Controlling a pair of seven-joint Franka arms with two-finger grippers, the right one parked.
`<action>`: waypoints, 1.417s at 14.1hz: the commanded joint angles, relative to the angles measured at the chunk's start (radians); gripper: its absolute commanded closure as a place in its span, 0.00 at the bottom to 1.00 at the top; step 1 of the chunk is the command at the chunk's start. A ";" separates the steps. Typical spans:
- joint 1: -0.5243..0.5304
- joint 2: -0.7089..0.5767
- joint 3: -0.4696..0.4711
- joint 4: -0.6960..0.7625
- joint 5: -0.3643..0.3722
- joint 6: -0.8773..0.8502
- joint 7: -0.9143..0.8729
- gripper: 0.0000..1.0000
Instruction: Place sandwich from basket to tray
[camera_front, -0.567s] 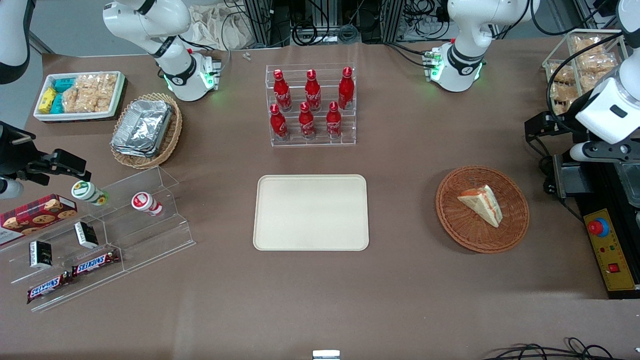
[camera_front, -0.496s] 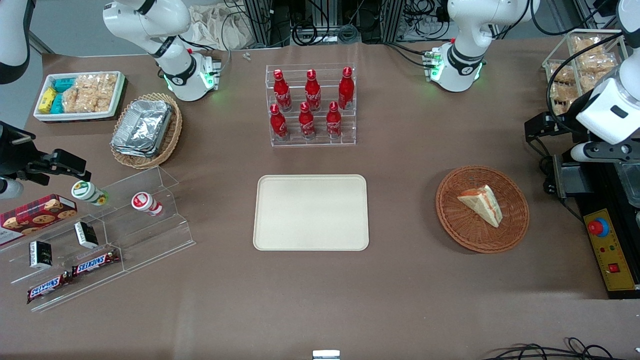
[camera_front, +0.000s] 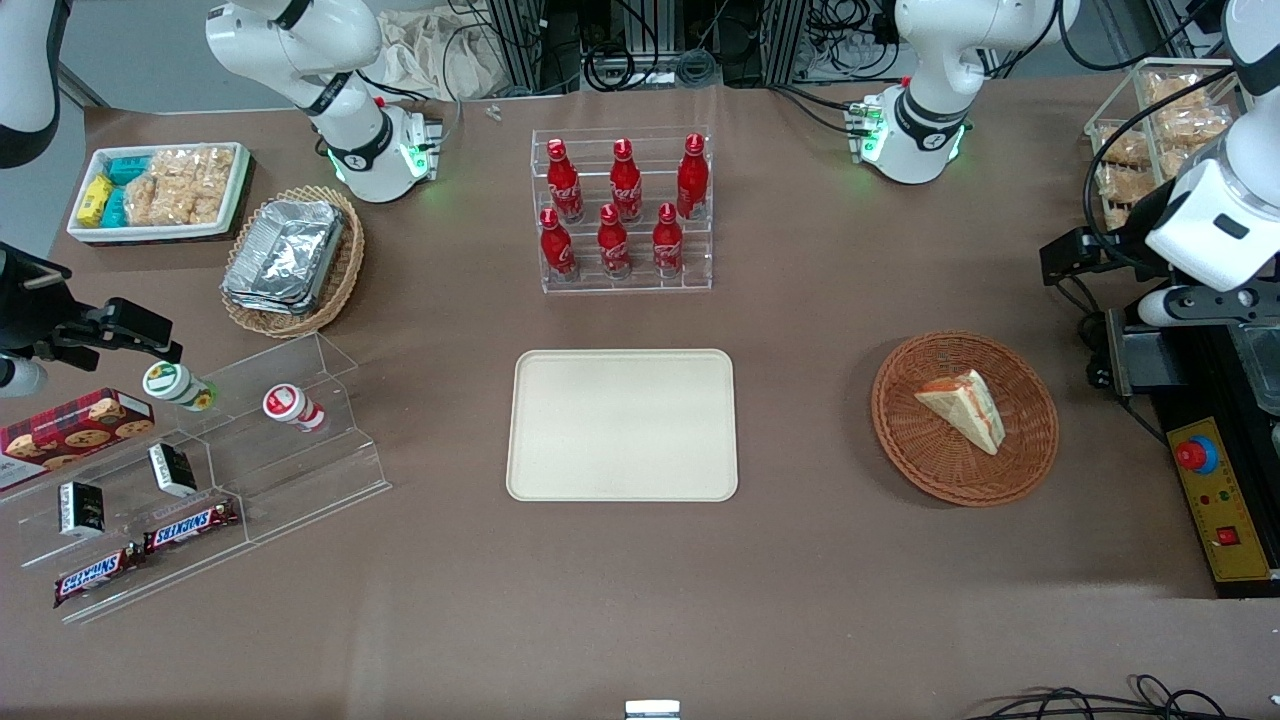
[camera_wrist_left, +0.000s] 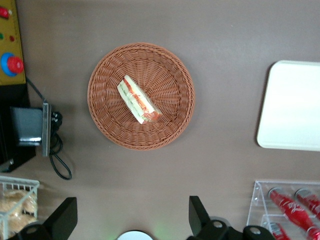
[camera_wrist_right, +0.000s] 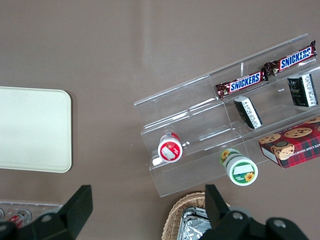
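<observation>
Front view: high, whole table. Left wrist: straight down, shares basket (camera_front: 965, 418) (camera_wrist_left: 141, 96), tray (camera_front: 622, 425) (camera_wrist_left: 292, 106).

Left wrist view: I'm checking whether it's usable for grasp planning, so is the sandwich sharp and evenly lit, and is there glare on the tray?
Left wrist view: the sandwich in the basket is sharp, evenly lit, with little shadow; the tray is washed out by glare; the pincer hangs open above the table. Front view: the tray shows only a mild sheen.
</observation>
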 joint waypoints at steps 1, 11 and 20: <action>0.005 -0.008 -0.005 -0.004 -0.015 -0.009 -0.121 0.00; 0.031 -0.019 0.001 -0.226 -0.007 0.199 -0.421 0.00; 0.042 0.030 0.004 -0.490 -0.009 0.573 -0.552 0.00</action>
